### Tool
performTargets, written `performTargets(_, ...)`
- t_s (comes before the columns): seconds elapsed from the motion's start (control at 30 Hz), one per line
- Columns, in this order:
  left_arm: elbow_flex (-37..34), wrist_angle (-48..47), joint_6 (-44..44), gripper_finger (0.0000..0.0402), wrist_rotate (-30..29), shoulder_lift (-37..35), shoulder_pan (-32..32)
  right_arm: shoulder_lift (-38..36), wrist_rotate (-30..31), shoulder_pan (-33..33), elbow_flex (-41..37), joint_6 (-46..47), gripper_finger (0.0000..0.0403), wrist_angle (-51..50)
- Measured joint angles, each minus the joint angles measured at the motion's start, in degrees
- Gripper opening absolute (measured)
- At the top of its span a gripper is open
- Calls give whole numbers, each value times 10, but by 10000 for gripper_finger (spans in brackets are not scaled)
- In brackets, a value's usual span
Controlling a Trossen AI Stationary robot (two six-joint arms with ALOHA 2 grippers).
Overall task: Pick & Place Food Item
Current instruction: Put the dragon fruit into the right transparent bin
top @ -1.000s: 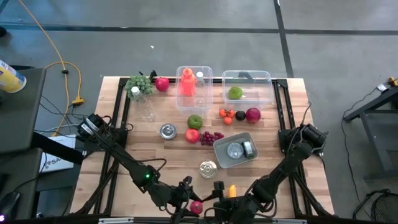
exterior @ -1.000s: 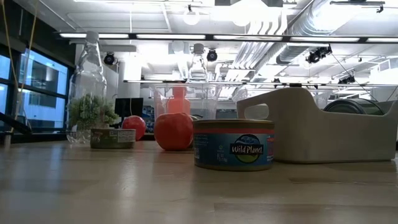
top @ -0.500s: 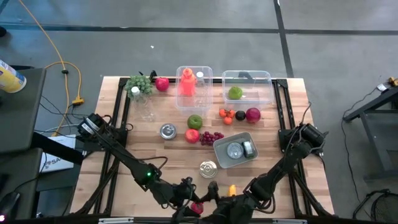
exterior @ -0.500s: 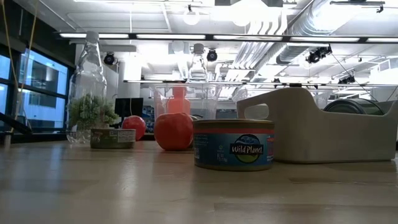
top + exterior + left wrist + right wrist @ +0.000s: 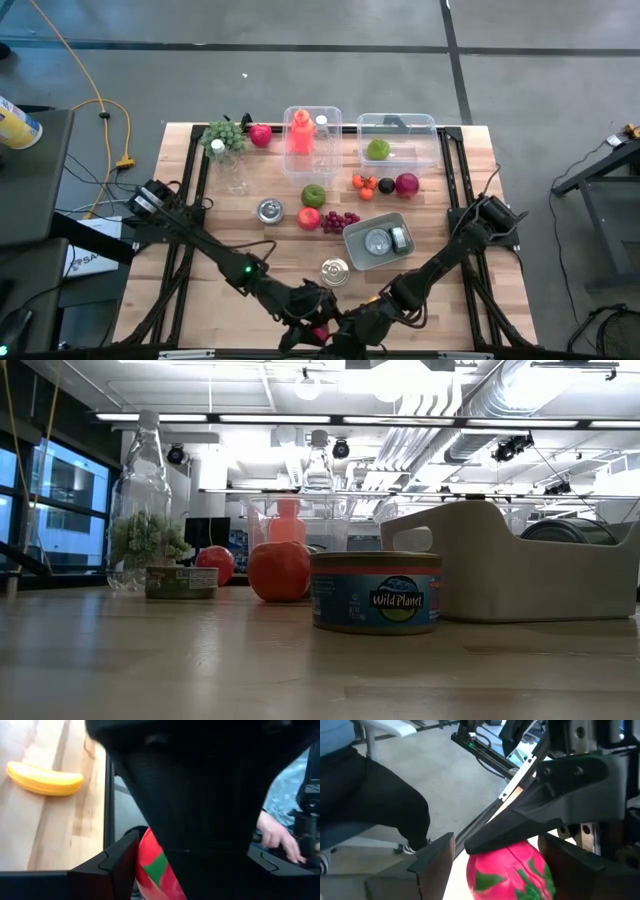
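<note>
A red strawberry-like fruit (image 5: 322, 333) with green leaves is held up at the table's near edge, where both grippers meet. My left gripper (image 5: 314, 322) is shut on it; the left wrist view shows the fruit (image 5: 156, 870) against one finger. My right gripper (image 5: 342, 328) is open and faces the left one. In its wrist view the fruit (image 5: 512, 870) lies between its spread fingers. I cannot tell whether they touch it. A yellow banana (image 5: 45, 777) lies on the wood beside them. My left gripper holds the red fruit between its fingers. One finger (image 5: 535, 815) lies on the fruit's leafy top (image 5: 520, 851). The right gripper's dark body hides the other side in the left wrist view. The fruit is lifted clear of the table.
A tuna can (image 5: 335, 271) and a grey bin (image 5: 352, 240) holding cans stand just beyond the grippers. Apples, grapes, tomatoes, bottles and clear tubs fill the far half. A seated person's leg (image 5: 375, 805) and hand (image 5: 272, 832) are just past the near edge.
My right gripper has moved left along the near edge, toward the left gripper and the red fruit, and now faces it closely. My left gripper has stayed nearly in place with the fruit. The other things on the table have stayed put.
</note>
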Motion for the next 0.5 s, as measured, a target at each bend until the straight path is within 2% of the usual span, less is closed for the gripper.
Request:
performTargets(0.23,0,1,-10,222,17,0,0,0,-3,0,1,-17,241,-8)
performTargets(0.5,0,-1,-17,222,23,0,0,0,-6,0,1,-16,177,-17)
